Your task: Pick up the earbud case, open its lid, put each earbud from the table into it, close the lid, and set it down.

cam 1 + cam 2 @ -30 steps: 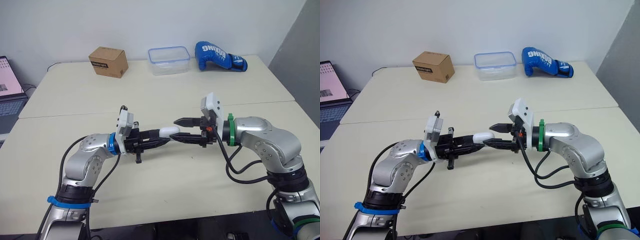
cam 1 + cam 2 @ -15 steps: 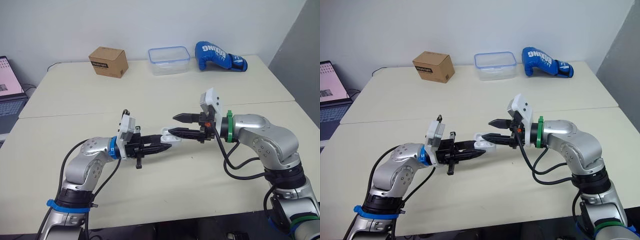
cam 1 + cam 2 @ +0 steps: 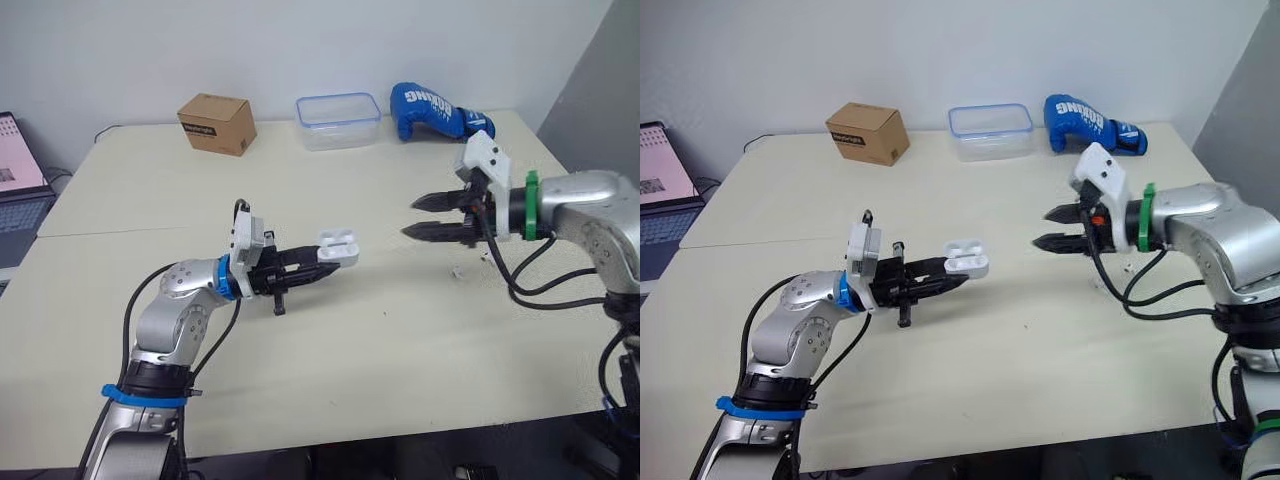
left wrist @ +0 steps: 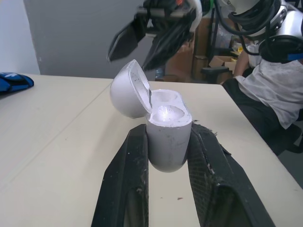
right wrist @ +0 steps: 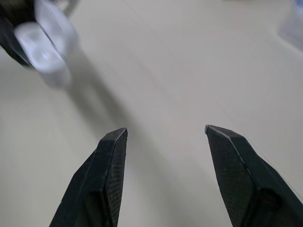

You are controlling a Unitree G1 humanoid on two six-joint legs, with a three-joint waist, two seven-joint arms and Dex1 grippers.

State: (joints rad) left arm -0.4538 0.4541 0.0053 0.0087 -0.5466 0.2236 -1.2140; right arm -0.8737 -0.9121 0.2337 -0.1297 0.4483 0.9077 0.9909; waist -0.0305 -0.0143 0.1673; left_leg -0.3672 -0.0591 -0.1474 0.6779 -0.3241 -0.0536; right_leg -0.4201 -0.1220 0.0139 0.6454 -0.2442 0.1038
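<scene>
While its lid [image 4: 127, 87] stands flipped open, the case [image 4: 163, 124] is held clear of the table [image 3: 400, 350], its lower body pinched between the two fingers of the left gripper [image 3: 326, 262]. It is judged light, rigid and slick: smooth white plastic, rounded, liable to squirt out of a hard pinch, with the hinge as the weak point. Hold is best taken on the sides of the body, below the seam, so that the lid swings free. Both wells are seen empty. Well apart to the right, the right gripper [image 3: 410, 218] hangs with jaws spread wide and nothing between them. Two small white specks [image 3: 1096, 283] lie on the table beneath that arm. They are presumed to be earbuds, though too small to be told.
</scene>
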